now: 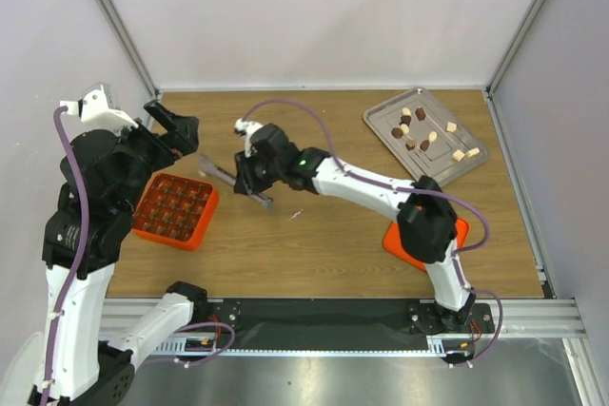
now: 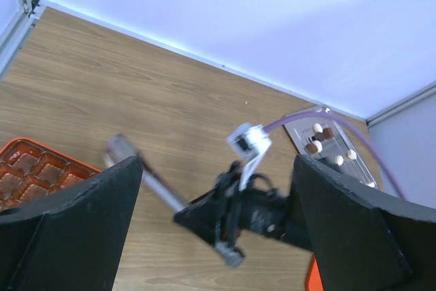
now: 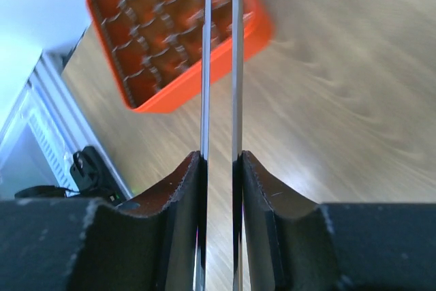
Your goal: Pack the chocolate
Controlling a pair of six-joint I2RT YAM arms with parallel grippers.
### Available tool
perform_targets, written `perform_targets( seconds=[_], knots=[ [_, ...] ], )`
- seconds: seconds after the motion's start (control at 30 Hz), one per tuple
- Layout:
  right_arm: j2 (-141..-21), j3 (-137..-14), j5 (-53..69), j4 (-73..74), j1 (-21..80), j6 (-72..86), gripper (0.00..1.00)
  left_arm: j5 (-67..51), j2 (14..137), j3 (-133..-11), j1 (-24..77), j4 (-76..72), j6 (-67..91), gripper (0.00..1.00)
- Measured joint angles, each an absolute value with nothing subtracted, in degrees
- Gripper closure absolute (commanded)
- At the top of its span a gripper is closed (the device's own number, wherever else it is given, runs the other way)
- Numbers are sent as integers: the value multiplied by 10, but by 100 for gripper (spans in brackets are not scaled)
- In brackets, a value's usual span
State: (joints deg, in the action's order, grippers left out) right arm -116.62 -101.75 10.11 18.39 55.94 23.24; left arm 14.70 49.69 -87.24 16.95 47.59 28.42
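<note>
Wood-grain table (image 1: 314, 254) boxed in by white walls, with an aluminium rail (image 1: 333, 313) along the near edge. Left arm (image 1: 90, 197) reared up over the table's left edge. Right arm (image 1: 371, 187) stretched low from its base across the middle of the table toward the left, with a purple cable (image 1: 314, 116) looped above it.

Orange box (image 1: 171, 233) on the left part of the table, gridded four by four. Cells dark brown inside; filled or not, cannot tell. Metal tray (image 1: 442, 168) at the far right corner, set at a slant to the table's edges. Flat orange piece (image 1: 459, 231) near the right side, partly hidden under the right arm.

Left hand (image 1: 174, 126) held in the air just behind the box, fingers (image 2: 75, 230) spread wide apart, nothing between them. Right hand (image 1: 249, 176) near the table's middle, clamped on the metal tongs (image 1: 233, 181), pads (image 3: 184, 202) squeezing the two blades nearly together with a thin gap left. Tongs pointing left, tips reaching the far right corner of the box; in the right wrist view, blades crossing in front of the box.

Chocolate (image 1: 409, 130) scattered loose on the tray, brown pieces and cream ones mixed, except one cream piece held in the tongs' tips near the box.

Tiny green light (image 1: 303, 161) on the right arm. Any print on arms, box or tray too small to read.
</note>
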Motion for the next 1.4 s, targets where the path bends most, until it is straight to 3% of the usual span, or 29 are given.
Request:
perform_targets(
  seconds=[0.67, 1.13, 1.4],
  knots=[
    [-1223, -1030, 89, 187, 598, 205, 78, 161, 500, -859, 170, 472, 279, 0],
    [-1223, -1028, 71, 194, 602, 194, 59, 156, 498, -858, 170, 464, 280, 0],
    [-1223, -1029, 62, 196, 604, 192, 59, 143, 498, -858, 170, 464, 280, 0]
  ],
)
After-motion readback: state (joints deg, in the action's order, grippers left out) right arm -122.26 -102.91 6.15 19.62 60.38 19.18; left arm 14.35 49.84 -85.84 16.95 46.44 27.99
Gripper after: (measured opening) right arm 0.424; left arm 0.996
